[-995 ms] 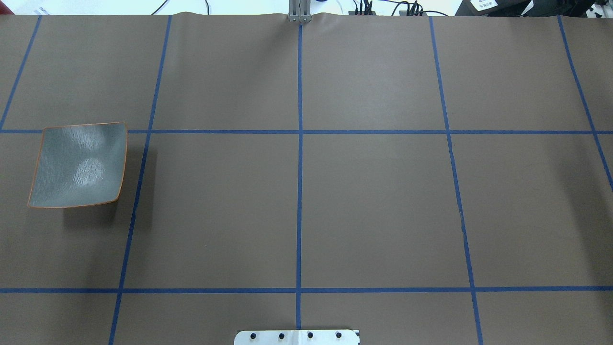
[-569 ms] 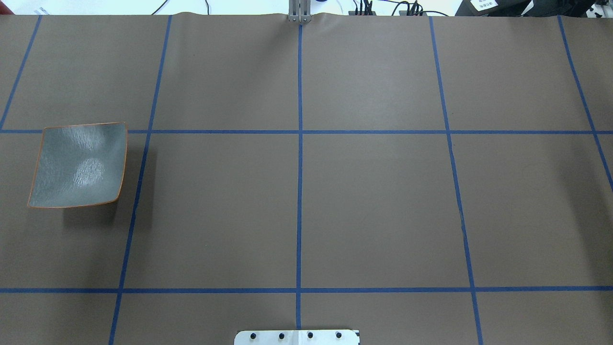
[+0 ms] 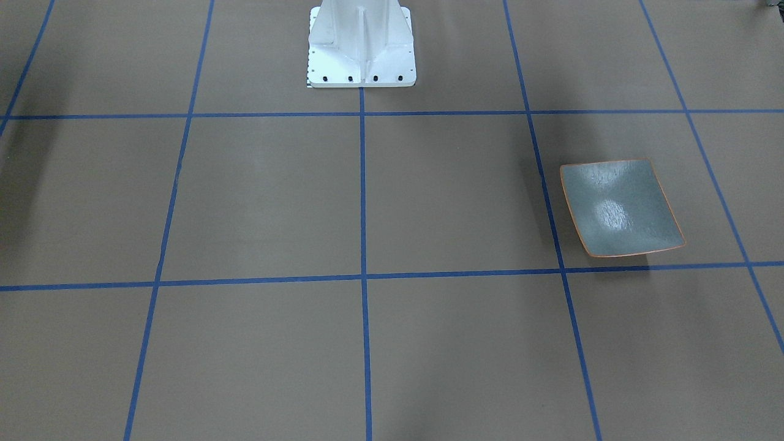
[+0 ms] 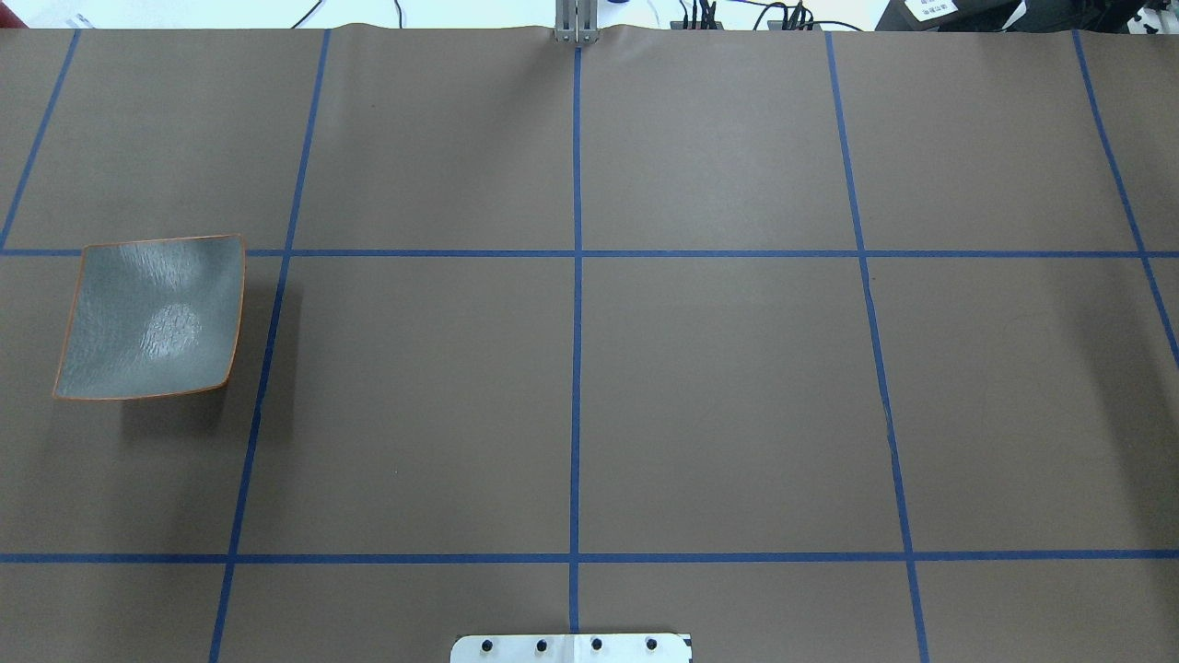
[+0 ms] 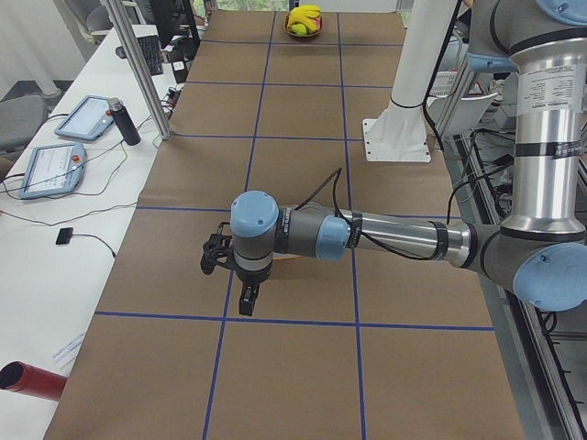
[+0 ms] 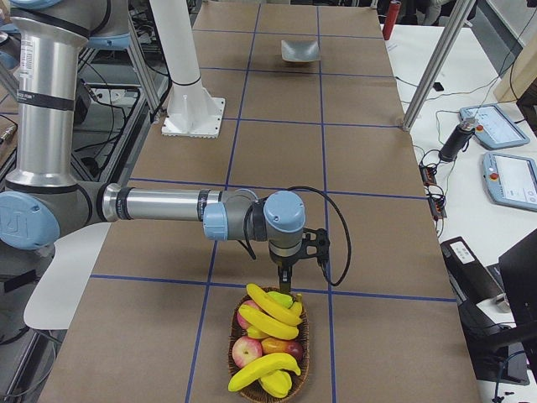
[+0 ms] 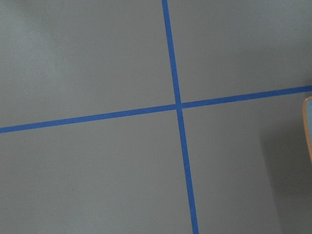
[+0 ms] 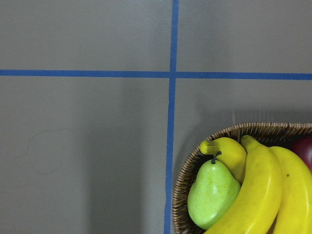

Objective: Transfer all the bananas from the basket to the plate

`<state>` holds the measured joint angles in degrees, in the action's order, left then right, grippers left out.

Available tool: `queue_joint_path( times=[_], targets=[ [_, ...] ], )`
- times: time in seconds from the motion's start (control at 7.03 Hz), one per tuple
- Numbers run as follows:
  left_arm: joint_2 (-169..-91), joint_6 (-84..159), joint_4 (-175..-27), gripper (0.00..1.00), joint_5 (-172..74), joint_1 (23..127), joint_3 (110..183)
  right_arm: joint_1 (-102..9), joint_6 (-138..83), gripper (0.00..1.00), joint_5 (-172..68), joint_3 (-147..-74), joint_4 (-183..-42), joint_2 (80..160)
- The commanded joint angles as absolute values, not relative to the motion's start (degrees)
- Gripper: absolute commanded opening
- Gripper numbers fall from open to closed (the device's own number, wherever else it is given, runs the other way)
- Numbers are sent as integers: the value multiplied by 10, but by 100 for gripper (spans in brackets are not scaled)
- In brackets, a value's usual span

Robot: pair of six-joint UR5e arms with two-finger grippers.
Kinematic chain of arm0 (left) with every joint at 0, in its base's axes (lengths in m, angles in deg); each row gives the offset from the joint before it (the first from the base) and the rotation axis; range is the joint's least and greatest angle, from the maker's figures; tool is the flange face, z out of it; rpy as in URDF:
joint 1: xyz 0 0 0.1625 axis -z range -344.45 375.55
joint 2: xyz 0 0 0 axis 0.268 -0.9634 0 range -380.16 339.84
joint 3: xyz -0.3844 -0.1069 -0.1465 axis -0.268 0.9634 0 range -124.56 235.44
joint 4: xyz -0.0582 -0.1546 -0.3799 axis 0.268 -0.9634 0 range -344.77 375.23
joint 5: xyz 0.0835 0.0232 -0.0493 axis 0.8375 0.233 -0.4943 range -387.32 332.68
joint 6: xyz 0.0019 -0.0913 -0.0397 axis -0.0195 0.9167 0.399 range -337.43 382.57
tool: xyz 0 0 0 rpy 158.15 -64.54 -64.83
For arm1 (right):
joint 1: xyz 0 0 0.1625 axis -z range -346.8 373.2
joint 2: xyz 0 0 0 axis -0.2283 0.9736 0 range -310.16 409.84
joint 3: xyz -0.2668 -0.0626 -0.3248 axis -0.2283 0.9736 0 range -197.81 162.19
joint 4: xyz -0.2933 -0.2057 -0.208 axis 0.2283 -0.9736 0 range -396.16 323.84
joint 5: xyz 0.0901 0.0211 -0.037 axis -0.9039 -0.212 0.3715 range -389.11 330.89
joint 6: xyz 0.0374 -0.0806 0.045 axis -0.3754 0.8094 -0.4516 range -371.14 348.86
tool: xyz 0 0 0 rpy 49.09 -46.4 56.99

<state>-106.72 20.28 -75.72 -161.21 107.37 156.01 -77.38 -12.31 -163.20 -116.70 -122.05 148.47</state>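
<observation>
Front view: the plate (image 3: 620,208) lies bare on the worktop (image 3: 275,202), and no basket shows. The overhead view shows the same.

Left side view: the left pincer (image 5: 244,299) hangs well apart from the basket (image 5: 303,35); I cannot tell its opening.

Right side view: the right pincer (image 6: 284,277) hangs just beside the basket, its opening likewise unclear. The bananas (image 6: 270,309) lie on top.

Right wrist view: they look glossy, so probably light, stiff and slippery. Grip the top one mid-curve.
</observation>
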Motion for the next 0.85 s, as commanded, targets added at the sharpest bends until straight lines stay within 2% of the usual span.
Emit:
queue_joint_path(
  times=[0.0, 0.43, 0.71],
  targets=[
    [-1068, 206, -761, 100, -1619, 1073, 1559, -774, -119, 100, -1605, -1137, -1201, 1473],
    [-1068, 205, -762, 100, -1621, 1073, 1556, -773, -117, 100, -1606, -1057, -1202, 1406],
    [-1068, 204, -762, 100, -1621, 1073, 1556, -770, -116, 100, -1557, -1047, -1203, 1400]
  ],
)
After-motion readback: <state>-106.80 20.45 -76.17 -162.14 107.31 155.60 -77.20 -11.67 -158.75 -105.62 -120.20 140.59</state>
